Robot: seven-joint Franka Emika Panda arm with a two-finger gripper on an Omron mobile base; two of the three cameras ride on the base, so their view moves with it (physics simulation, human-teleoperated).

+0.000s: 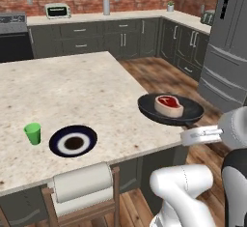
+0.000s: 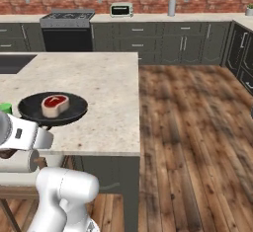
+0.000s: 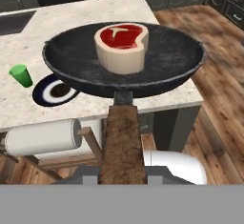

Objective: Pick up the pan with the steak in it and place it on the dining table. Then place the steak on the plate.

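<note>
Hand view shows our claw (image 3: 123, 178) clenched on the frying pan's (image 3: 125, 61) wooden handle, long axis running up the frame; steak (image 3: 122, 46) rides inside, hovering over the counter (image 1: 72, 86) edge, plate (image 1: 73, 141) at lower left.

The island's beige speckled stone surface (image 1: 72, 86) rests on a dark grey cabinet base and stands on a wooden plank floor (image 2: 197, 127). Directly on the stone, near the front edge, lie a round plate (image 1: 73, 141) with a dark navy rim, white ring and dark centre, and just beside it, on its left in the left base view, a small green cup (image 1: 33, 133) standing upright. A dark sink basin (image 2: 15, 63) is let into the top at its far side.
</note>
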